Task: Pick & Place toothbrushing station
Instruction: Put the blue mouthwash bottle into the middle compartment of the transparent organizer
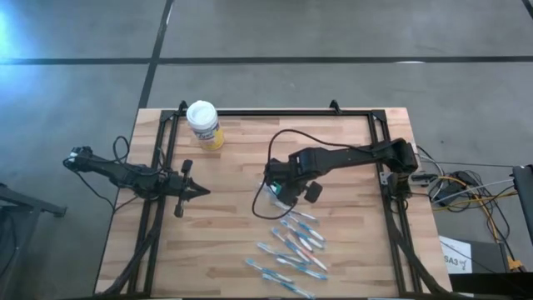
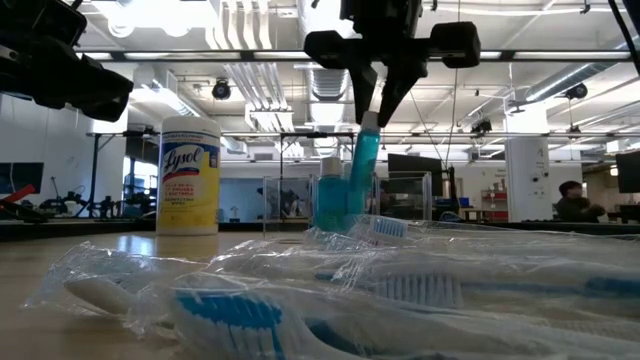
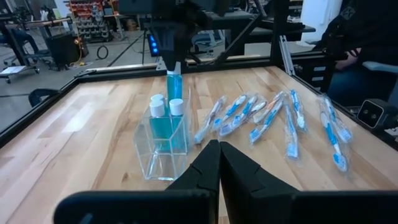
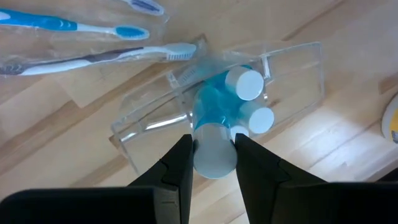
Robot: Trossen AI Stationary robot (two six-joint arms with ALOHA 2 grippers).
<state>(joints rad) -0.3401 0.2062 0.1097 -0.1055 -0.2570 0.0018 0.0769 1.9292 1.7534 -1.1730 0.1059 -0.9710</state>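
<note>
Right gripper (image 4: 212, 155) clamped on a white-capped blue tube (image 4: 214, 152), right over the clear holder (image 3: 163, 146) mid-desk, three more tubes (image 3: 177, 107) standing inside. Wrapped toothbrushes (image 1: 291, 250) scattered just beside, toward the near edge. Left gripper (image 1: 200, 191) shut on nothing, parked by the left edge. Canister (image 1: 204, 125) near the far edge.

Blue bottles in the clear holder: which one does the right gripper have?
The raised bottle: it stands higher than the other three white-capped bottles, with the right gripper closed on its cap. Those three sit lower in the clear holder, untouched.
</note>
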